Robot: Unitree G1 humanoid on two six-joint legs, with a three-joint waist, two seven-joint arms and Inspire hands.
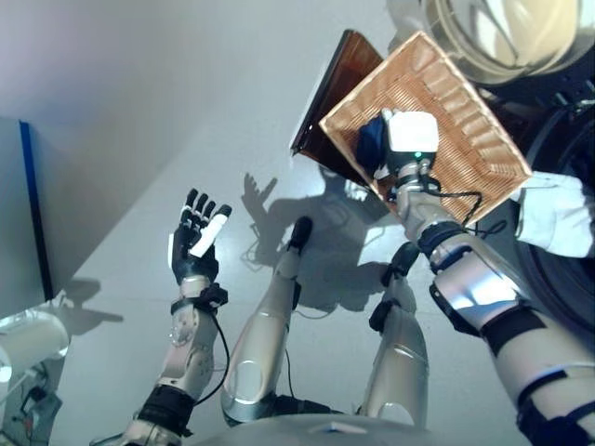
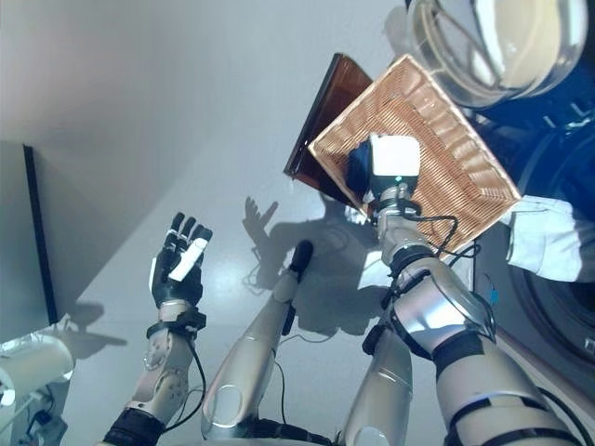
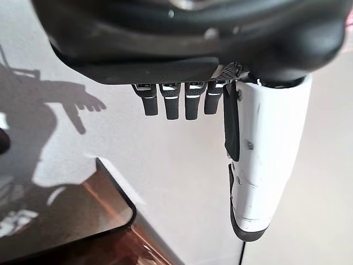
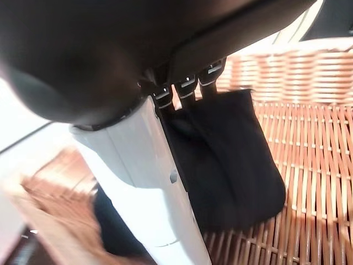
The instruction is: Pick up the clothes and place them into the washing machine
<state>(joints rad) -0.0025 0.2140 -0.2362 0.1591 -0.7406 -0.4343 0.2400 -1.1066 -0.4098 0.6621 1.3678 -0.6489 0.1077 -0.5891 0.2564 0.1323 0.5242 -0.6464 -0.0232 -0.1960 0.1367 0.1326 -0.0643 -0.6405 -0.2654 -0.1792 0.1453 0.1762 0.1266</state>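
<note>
reaching for a dark cloth with the right hand open in the woven basket, the cloth still lying in the basket. resting the left hand open, fingers straight, above the grey floor.

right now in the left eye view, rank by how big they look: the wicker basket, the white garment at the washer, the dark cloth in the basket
1. Woven wicker basket, largest by far.
2. White garment at the washing machine's edge, partly cut off.
3. Dark blue cloth, smallest; the right hand hides most of it.
</note>
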